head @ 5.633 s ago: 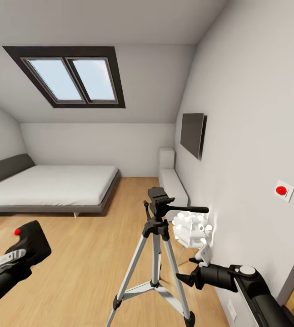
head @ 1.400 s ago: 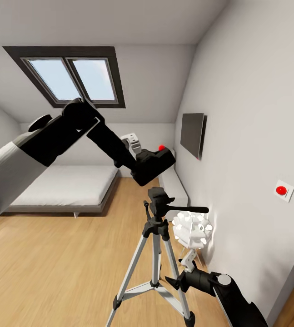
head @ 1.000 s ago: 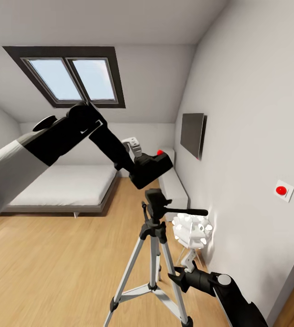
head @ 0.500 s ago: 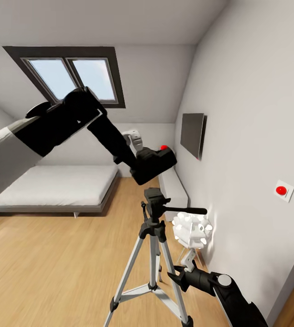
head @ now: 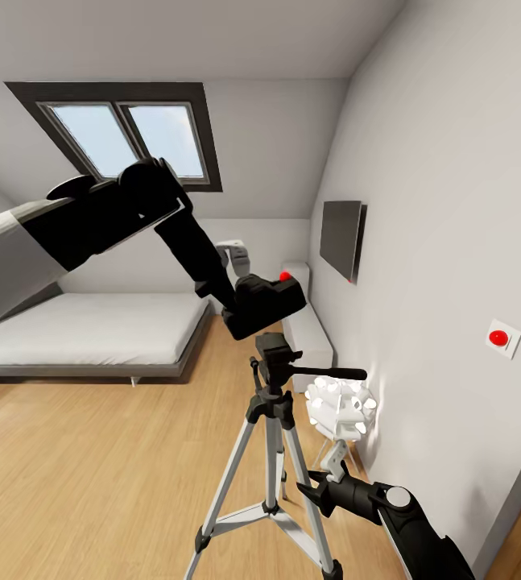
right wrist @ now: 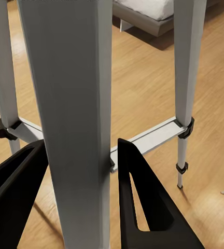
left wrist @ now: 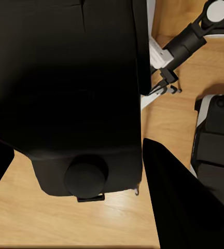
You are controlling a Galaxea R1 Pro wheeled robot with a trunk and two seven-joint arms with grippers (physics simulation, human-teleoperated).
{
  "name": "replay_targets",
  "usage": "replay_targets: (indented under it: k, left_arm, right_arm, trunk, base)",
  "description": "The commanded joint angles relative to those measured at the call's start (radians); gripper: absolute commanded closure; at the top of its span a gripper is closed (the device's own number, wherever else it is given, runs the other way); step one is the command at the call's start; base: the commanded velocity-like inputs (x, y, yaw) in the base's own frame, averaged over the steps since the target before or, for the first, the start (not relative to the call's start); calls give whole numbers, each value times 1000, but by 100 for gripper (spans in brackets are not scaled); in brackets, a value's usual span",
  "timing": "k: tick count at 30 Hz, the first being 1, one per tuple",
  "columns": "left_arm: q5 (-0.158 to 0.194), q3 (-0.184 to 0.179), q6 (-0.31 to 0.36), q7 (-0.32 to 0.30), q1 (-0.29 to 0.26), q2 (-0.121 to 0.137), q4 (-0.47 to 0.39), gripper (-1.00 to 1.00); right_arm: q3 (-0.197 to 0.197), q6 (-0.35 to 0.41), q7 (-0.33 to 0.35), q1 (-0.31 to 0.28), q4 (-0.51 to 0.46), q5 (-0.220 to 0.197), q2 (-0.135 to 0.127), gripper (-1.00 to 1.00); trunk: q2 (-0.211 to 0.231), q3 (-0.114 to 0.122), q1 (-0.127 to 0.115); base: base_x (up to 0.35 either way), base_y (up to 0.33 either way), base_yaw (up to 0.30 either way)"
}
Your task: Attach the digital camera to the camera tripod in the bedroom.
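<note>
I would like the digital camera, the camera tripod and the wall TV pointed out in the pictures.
digital camera [head: 264,304], head view, on its black body.
camera tripod [head: 274,354], head view, on its black head.
wall TV [head: 340,236], head view, on the middle of its dark screen.

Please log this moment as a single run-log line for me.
left gripper: shut on digital camera, just above tripod head | right gripper: open, around tripod leg | camera not seated yet

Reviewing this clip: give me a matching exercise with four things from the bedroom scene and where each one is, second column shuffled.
Things:
1. digital camera
2. camera tripod
3. globe lamp
4. TV

Places:
A. mounted on the right-hand wall
B. held in the left gripper, just above the tripod head
C. standing on the wood floor, legs spread
D. beside the wall, past the tripod

Pairs: 1-B, 2-C, 3-D, 4-A
</note>
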Motion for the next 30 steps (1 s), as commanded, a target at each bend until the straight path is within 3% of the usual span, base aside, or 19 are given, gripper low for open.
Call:
replay_targets:
  k: [1,10,11,16,22,23,25,26,30]
  left_arm:
    - [3,-5,10,-3,-3,0,2,100]
    - [7,-58,10,-6,-38,-19,43,100]
    - [10,-80,10,-6,-49,-32,63,100]
    - [48,-125,10,-7,-63,-57,108,100]
    - [148,-202,10,-8,-86,-82,164,100]
    - [185,-230,10,-8,-97,-87,176,100]
    - [223,-258,10,-8,-109,-90,187,100]
    - [223,-258,10,-8,-109,-90,187,100]
    - [302,-312,10,-8,-127,-95,204,100]
  right_arm:
    - [1,5,4,0,-2,1,0,100]
    - [0,5,4,1,-2,2,0,100]
    - [0,5,4,1,-2,2,0,100]
    - [0,5,4,1,-2,2,1,100]
    - [0,5,3,1,-2,3,2,100]
    - [0,5,3,1,-2,3,3,100]
    - [0,5,3,1,-2,3,3,100]
    - [0,5,3,1,-2,3,3,100]
    - [0,5,4,1,-2,3,3,100]
  trunk:
    - [-1,-1,0]
    - [-1,-1,0]
    - [-1,-1,0]
    - [-1,-1,0]
    - [-1,-1,0]
    - [-1,-1,0]
    - [-1,-1,0]
    - [-1,-1,0]
    - [-1,-1,0]
  base:
    - [0,0,0]
    - [0,0,0]
    - [0,0,0]
    - [0,0,0]
    - [0,0,0]
    - [0,0,0]
    - [0,0,0]
    - [0,0,0]
    - [0,0,0]
